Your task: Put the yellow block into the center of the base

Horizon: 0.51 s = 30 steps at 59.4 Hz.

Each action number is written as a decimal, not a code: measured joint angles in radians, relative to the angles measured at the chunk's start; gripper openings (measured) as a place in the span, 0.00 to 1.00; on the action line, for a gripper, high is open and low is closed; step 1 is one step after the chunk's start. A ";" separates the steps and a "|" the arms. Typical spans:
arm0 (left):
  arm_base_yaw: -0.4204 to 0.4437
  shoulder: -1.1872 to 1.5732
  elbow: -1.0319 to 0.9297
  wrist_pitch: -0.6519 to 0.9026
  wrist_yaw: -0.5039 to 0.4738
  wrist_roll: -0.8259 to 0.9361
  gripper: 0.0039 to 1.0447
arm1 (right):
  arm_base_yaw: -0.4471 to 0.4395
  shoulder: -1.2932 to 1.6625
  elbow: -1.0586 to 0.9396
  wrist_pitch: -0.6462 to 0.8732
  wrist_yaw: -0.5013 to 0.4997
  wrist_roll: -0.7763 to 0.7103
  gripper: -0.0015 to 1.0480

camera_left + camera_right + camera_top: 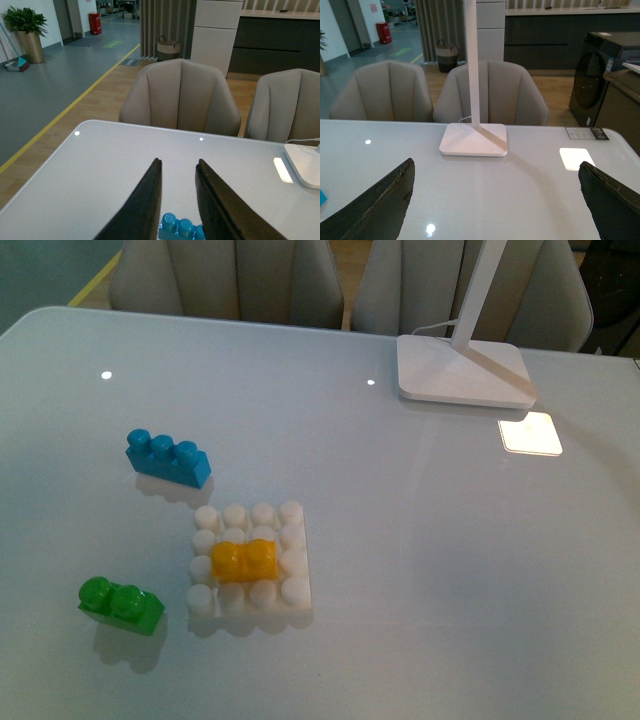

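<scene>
In the front view the yellow block (244, 560) sits on the white studded base (297, 588), in its middle rows, slightly toward the left side. Neither arm shows in that view. In the left wrist view my left gripper (178, 167) is nearly closed above the table, with a blue three-stud brick (181, 228) partly visible between and below its fingers. In the right wrist view my right gripper (496, 172) is wide open with only bare tabletop between its fingers; the yellow block and base are out of both wrist views.
A blue brick (167, 457) lies behind the base to the left and a green brick (121, 605) to its left front. A white lamp foot (463, 369) stands at the back right, with its pole (472, 60) rising. Chairs (180, 97) stand beyond the table's far edge.
</scene>
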 joint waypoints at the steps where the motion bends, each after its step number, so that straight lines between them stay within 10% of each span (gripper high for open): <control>1: 0.006 -0.016 -0.010 -0.007 0.006 0.000 0.12 | 0.000 0.000 0.000 0.000 0.000 0.000 0.92; 30: 0.178 -0.485 -0.161 -0.323 0.195 0.008 0.02 | 0.000 0.000 0.000 0.000 0.000 0.000 0.92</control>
